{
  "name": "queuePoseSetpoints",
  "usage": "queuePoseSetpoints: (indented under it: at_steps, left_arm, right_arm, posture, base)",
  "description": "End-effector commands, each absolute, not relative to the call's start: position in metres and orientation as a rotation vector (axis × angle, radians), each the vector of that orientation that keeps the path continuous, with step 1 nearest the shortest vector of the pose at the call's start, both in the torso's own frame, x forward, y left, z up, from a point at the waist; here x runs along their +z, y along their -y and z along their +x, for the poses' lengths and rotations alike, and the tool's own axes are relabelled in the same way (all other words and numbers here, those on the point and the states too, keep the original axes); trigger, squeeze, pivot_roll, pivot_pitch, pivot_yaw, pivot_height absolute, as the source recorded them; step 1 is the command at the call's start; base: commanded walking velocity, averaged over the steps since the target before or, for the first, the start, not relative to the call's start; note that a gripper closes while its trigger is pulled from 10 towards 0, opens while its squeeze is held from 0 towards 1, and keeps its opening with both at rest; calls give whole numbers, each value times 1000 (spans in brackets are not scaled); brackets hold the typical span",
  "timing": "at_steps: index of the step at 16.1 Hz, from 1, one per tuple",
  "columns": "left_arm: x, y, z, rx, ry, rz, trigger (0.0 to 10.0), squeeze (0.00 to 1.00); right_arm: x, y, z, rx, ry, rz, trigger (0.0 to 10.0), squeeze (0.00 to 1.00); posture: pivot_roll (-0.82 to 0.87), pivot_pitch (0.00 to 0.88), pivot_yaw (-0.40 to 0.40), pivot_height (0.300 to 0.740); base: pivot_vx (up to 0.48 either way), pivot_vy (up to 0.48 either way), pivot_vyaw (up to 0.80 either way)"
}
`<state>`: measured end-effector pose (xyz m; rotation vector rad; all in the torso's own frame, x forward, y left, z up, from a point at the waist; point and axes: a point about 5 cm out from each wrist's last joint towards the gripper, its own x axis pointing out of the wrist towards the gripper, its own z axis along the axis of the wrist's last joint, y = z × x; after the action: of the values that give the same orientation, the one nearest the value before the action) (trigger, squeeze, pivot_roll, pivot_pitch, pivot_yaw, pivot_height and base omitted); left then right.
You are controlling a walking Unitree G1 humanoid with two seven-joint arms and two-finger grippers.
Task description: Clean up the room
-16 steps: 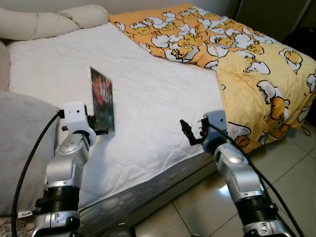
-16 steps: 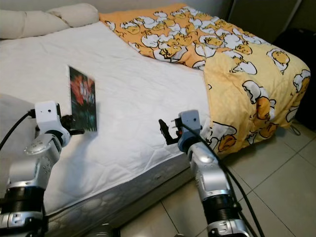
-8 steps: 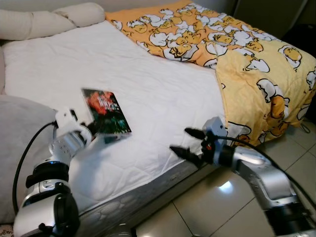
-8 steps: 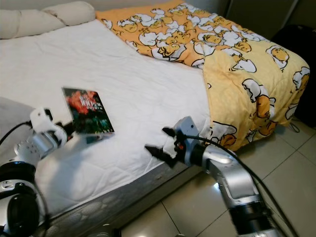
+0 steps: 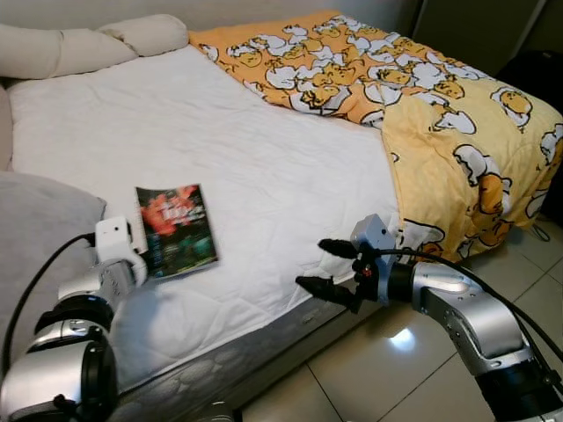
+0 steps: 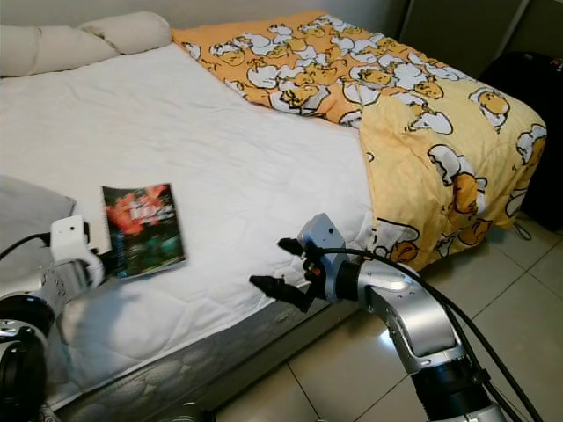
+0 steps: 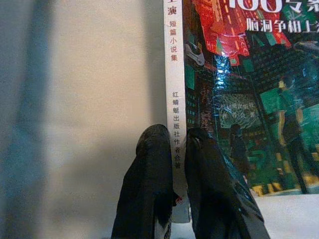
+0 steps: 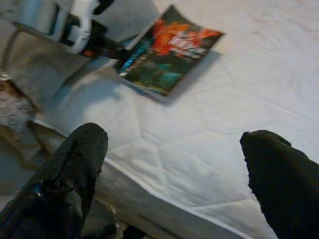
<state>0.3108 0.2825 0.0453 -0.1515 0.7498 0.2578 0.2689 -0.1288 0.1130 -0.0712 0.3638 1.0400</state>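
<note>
On my left wrist feed the book [image 7: 234,89] runs off the frame, its title cut short. The left tool [image 7: 178,149] covers the spine's lowest print. My right tool's fingers [image 8: 70,174] are clipped too.

White-sheeted bed [image 5: 264,167]; yellow egg-print duvet [image 5: 440,114]; glossy tiled floor [image 5: 387,378].

One book [image 5: 176,230] is held over the near left of the one bed [image 5: 264,167]. One orange-and-yellow duvet [image 5: 422,114] printed with cartoon eggs covers the bed's right side. Two cream pillows [image 5: 97,44] sit at the far left, and one grey cushion [image 5: 40,229] at the near left. Two end effectors: the left end effector [image 7: 177,149] and the right end effector [image 5: 330,266].
</note>
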Motion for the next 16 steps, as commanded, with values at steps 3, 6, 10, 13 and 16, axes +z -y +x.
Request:
queuePoseSetpoints:
  at_steps: [3,6,10,13,16]
  left_arm:
    - [48,-298,308,393,-723,-85,10000,0]
    - [50,-303,308,438,-710,-37,10000,0]
    - [41,-284,310,296,-743,-87,10000,0]
    - [32,-266,309,204,-785,-188,10000,0]
    - [24,-256,305,193,-827,-268,10000,0]
  right_arm:
    - [118,132,279,957,-327,-135,10000,0]
    - [118,132,282,934,-322,-152,10000,0]
    - [115,128,276,997,-347,-145,10000,0]
    - [112,126,270,1043,-373,-153,10000,0]
    - [110,123,267,1075,-389,-163,10000,0]
  posture:
    - [-103,0,24,740]
    - [-103,0,20,740]
    - [-100,0,16,740]
    - [-99,0,14,740]
    - [-95,0,9,740]
  base:
    - [0,0,0]
    - [0,0,0]
    - [0,0,0]
    - [0,0,0]
    - [0,0,0]
